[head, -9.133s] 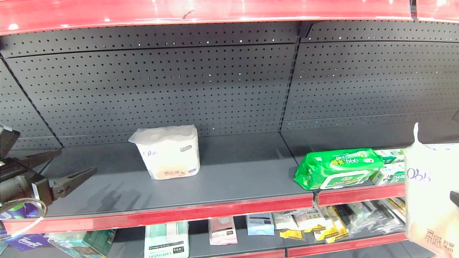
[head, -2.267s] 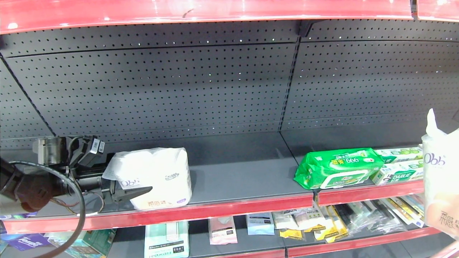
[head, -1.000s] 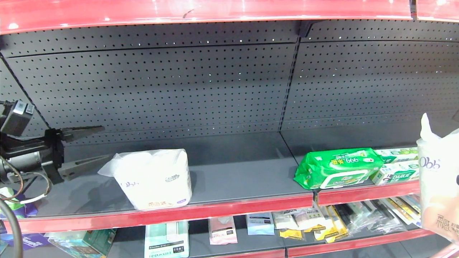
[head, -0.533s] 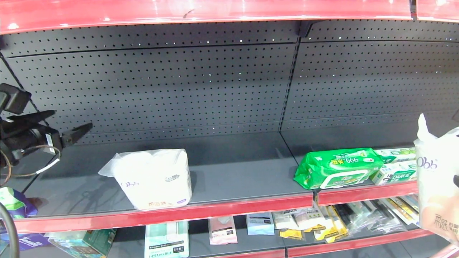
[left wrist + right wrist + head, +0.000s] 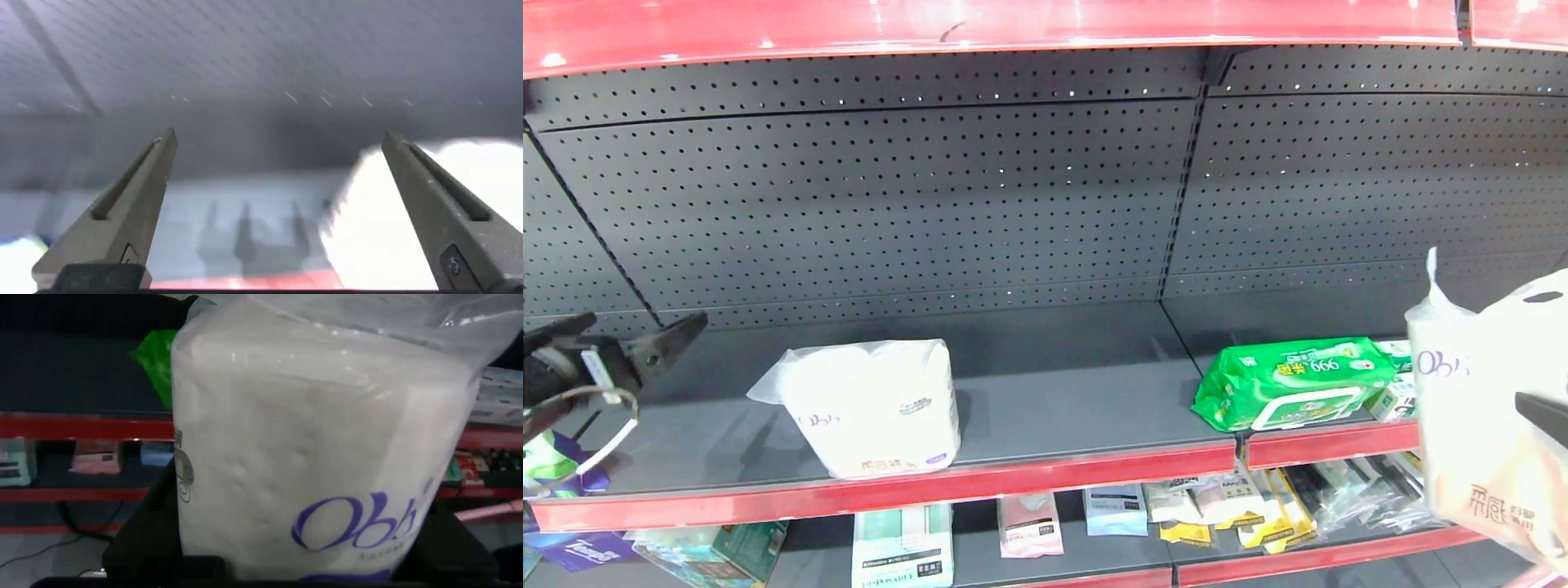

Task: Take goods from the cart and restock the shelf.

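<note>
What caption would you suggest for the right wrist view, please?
Right gripper holding a tissue pack before the red-edged shelf and green wipes pack.

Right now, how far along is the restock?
Done: one white tissue-roll pack stands on the shelf near its front edge. The left gripper is open and empty, off to its left.
In hand: a second tissue-roll pack, clamped in the right gripper, in front of the shelf on the right.
Left: set it on the shelf's bare stretch. How much more remains, I can't tell.
</note>
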Robot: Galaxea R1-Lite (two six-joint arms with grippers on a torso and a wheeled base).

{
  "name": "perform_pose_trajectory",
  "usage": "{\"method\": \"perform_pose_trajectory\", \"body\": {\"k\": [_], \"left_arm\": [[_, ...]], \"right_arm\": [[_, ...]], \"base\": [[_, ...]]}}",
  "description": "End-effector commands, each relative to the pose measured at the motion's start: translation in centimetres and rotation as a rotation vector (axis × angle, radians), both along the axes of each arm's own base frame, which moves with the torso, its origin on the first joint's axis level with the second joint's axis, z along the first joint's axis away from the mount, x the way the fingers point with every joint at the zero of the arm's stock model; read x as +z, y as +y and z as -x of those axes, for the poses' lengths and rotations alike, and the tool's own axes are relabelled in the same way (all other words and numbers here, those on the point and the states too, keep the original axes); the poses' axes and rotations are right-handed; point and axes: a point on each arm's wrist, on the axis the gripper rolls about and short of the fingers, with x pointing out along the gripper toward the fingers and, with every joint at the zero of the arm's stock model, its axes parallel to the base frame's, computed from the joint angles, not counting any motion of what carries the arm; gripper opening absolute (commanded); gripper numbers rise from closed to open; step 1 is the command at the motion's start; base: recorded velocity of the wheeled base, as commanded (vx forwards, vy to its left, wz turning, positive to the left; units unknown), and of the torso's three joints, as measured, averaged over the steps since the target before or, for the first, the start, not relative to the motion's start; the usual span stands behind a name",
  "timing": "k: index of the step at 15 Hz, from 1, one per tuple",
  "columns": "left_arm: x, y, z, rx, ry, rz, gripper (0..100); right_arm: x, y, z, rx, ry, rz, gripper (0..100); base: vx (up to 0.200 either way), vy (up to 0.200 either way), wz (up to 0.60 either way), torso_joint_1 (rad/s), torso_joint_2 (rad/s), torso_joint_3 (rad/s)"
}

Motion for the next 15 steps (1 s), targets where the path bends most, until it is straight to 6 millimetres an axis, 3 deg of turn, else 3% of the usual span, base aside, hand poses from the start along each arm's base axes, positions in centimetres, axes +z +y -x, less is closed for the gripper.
{"method": "perform_pose_trajectory", "body": {"k": [1, 2, 4, 9, 11, 15], "left_arm": [[-0.7, -2.5, 11.2, -0.201, -0.015, 0.025, 100], [-1.7, -3.3, 15.9, -0.286, 0.026, 0.014, 100], [-3.1, -3.2, 21.1, -0.385, 0.090, 0.008, 100], [-5.1, -3.1, 24.1, -0.393, 0.034, -0.002, 100], [-5.8, -3.1, 24.3, -0.393, 0.057, -0.014, 100], [-6.1, -3.1, 24.4, -0.393, 0.045, -0.042, 100]], "right_arm": [[0.3, 0.1, 0.2, 0.066, -0.006, -0.016, 0], [0.4, 0.2, 0.2, 0.131, -0.002, -0.005, 0], [0.4, 0.2, 0.2, 0.162, 0.002, -0.008, 0], [0.4, 0.5, -0.2, 0.185, -0.008, -0.020, 0], [0.3, 0.5, -0.2, 0.194, -0.003, -0.024, 0], [0.2, 0.5, -0.6, 0.186, 0.009, -0.025, 0]], "base": [[0.000, 0.000, 0.00, 0.000, 0.00, 0.000], [0.000, 0.000, 0.00, 0.000, 0.00, 0.000], [0.000, 0.000, 0.00, 0.000, 0.00, 0.000], [0.000, 0.000, 0.00, 0.000, 0.00, 0.000], [0.000, 0.000, 0.00, 0.000, 0.00, 0.000], [0.000, 0.000, 0.60, 0.006, 0.00, 0.005]]}}
